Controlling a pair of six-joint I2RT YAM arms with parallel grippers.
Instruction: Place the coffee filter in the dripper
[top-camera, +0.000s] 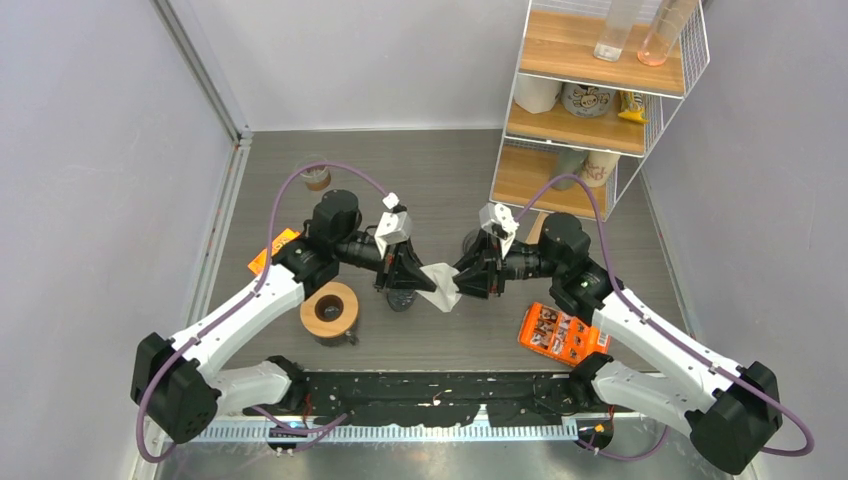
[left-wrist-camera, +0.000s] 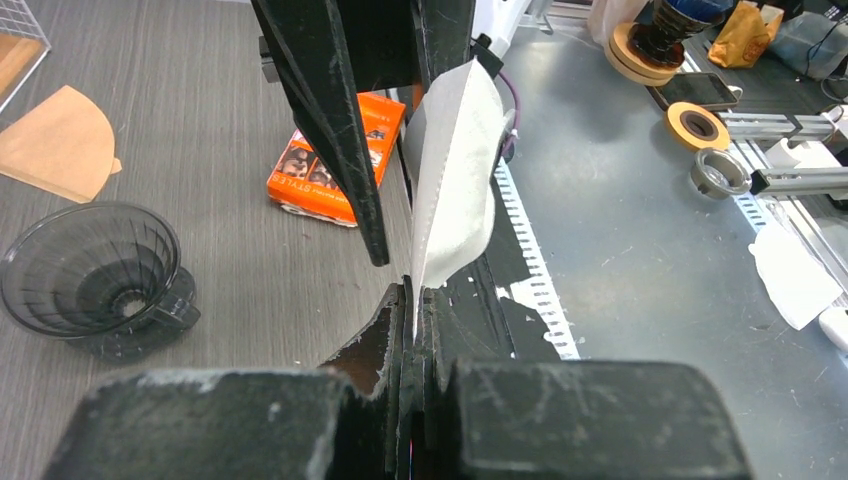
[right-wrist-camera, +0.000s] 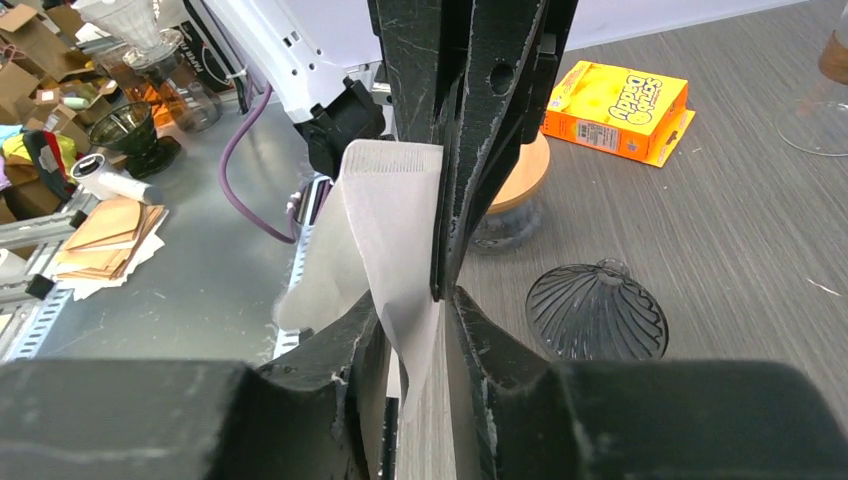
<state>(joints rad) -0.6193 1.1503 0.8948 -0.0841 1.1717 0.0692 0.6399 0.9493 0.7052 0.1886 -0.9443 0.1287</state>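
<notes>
Near the dripper (left-wrist-camera: 90, 265), raised off the tabletop (top-camera: 450, 180), the left pincer (left-wrist-camera: 412, 300) clamps the white coffee filter (left-wrist-camera: 455, 180) while the right pincer (right-wrist-camera: 415, 310) straddles it, jaws slightly apart.

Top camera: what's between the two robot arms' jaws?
A white coffee filter, seen in the top view, stretching from the left gripper to the right gripper.

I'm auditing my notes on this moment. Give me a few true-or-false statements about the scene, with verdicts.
1. The left gripper is shut on the white filter. True.
2. The white filter sits in the dripper. False: it is held in the air; the dripper is empty.
3. A brown filter lies flat on the table. True.
4. Only one orange box is on the table. False: there are two orange boxes, one near each arm.
</notes>
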